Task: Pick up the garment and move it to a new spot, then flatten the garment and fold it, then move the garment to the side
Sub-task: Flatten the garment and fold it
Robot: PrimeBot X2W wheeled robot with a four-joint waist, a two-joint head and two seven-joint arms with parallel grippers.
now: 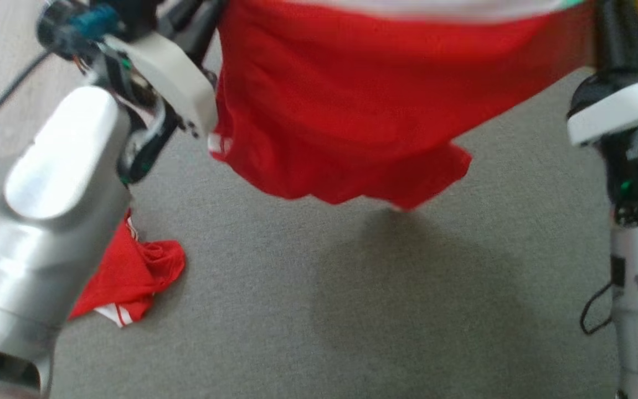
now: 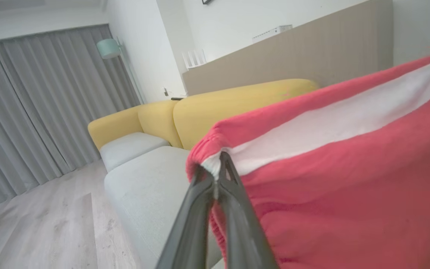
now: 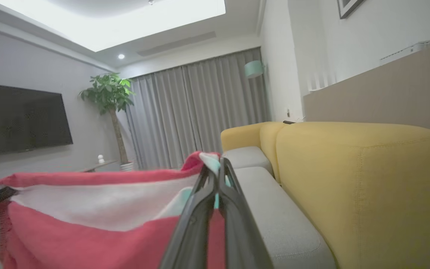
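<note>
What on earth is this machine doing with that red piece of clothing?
The robot is holding a red garment up in the air, stretched between its two arms. The left gripper and the right gripper are each shut on an end of its white-banded top edge, so the cloth hangs spread out above a grey surface. A second red garment lies crumpled on that surface beside the left arm. Nothing is flattened or folded yet.

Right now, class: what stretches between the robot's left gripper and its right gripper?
The red garment: its white-banded edge runs taut from the left gripper to the right gripper. Both wrist views show it.
</note>
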